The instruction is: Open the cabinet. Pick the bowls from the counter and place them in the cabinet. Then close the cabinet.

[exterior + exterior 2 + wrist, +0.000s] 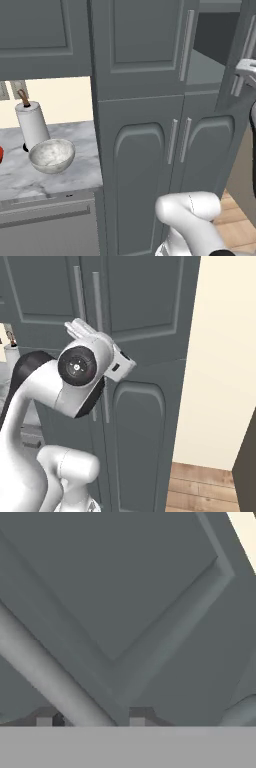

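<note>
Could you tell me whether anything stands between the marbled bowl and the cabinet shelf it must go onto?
Yes: the cabinet's left door is shut on the bowl's side. The right door stands partly open, the hand at its handle, leaving a gap to the shelf.

I see the cabinet (145,45) in dark grey, its bar handle (187,45) a lighter grey and its shelf (202,70) pale grey. The counter (75,172) is white marble with grey veins. One bowl (51,155) is white-grey, marbled and speckled; a red sliver (1,154) sits at the edge. The paper-towel roll (32,125) is white, the wall (60,102) cream.
</note>
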### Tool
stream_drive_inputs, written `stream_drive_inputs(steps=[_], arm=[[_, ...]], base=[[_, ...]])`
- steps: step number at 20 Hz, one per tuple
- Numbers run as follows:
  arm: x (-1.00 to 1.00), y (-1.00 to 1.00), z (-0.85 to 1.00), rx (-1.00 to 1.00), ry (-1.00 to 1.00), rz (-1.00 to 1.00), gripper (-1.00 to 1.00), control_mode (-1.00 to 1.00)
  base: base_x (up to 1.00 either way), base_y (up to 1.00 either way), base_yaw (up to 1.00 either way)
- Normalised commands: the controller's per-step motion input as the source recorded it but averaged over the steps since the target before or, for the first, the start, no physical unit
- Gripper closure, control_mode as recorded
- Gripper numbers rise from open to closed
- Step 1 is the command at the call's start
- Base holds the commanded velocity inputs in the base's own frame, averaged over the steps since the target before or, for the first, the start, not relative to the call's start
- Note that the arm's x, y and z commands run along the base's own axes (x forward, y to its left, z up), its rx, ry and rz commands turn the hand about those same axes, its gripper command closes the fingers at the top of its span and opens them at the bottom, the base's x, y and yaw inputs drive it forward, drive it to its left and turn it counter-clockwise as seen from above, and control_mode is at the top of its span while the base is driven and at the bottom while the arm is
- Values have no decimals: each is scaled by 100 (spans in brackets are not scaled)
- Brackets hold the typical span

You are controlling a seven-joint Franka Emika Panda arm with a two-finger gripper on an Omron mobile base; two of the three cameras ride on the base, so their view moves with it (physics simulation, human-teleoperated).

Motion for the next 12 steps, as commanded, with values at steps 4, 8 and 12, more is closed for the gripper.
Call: stream_drive_inputs(steps=[4, 8, 12], arm=[[-72, -100, -27, 25, -34, 0, 100, -100], [-31, -100, -27, 21, -28, 0, 100, -100], [-15, -100, -4, 17, -6, 0, 100, -100]], base=[[0, 0, 0], [0, 0, 0], [0, 0, 0]])
